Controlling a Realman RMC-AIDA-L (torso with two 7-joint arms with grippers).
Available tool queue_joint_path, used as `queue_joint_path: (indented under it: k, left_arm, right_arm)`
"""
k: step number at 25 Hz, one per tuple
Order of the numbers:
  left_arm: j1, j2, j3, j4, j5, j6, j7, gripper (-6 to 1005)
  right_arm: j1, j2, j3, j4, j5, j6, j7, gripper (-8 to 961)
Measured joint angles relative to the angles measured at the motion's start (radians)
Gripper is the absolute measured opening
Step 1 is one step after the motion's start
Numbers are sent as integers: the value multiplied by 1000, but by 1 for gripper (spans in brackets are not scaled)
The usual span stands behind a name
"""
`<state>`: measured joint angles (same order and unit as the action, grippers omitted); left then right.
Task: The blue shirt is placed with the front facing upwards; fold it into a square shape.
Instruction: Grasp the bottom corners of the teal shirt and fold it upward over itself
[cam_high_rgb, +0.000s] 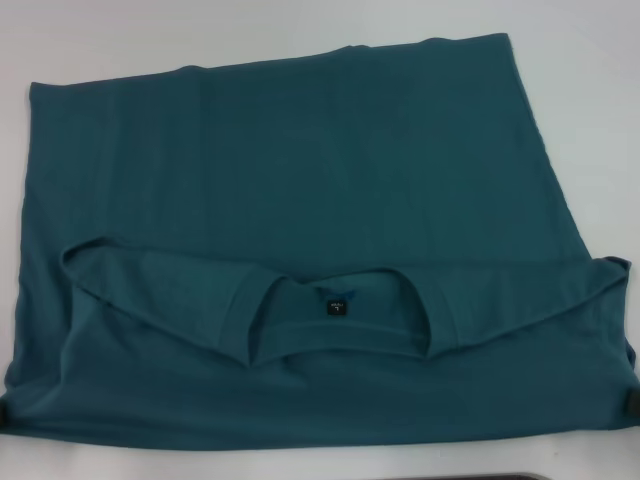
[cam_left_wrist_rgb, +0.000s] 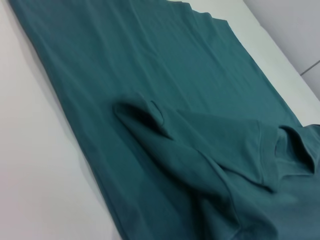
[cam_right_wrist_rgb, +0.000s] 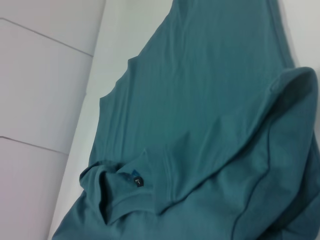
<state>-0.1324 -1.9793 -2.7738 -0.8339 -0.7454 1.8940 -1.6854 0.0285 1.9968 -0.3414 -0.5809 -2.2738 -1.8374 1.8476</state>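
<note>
The blue shirt (cam_high_rgb: 300, 150) lies flat on the white table and fills most of the head view. Its collar end is folded over onto the body on the near side. The neck opening and small dark neck label (cam_high_rgb: 335, 303) face up, and no print shows. Only a dark tip of my left gripper (cam_high_rgb: 3, 412) shows, at the shirt's near left corner. A dark tip of my right gripper (cam_high_rgb: 633, 402) shows at the near right corner. The left wrist view shows the folded layer and collar (cam_left_wrist_rgb: 270, 150). The right wrist view shows the label (cam_right_wrist_rgb: 137, 180).
The white table (cam_high_rgb: 100, 40) shows bare along the far edge and both sides of the shirt. A dark object (cam_high_rgb: 520, 476) sits at the near edge of the head view. Pale panels (cam_right_wrist_rgb: 40, 100) stand beyond the table in the right wrist view.
</note>
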Motion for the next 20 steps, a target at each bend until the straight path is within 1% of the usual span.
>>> queue_joint_path:
  k: [3,5,8,14,18,20]
  left_arm:
    - [-6,3,3,8,0,-3,5,2]
    - [-13,11,0,37,0,-15,12,2]
    - [-23,14,-3,57,0,-28,13,2]
    - [-65,15,-8,79,-5,-54,12,2]
    - [-93,18,-57,79,-9,-55,5,2]
    - [-113,20,-82,79,-9,-58,0,1]
  right_arm:
    - [-2,1,2,0,-3,-1,0,167]
    - [-2,2,3,0,-3,-2,0,168]
    - [12,2,6,1,-1,-5,0,169]
    - [74,1,23,-1,4,-24,10,173]
    - [117,-9,60,-2,5,-36,24,175]
    - [150,-18,77,-3,6,-38,40,176]
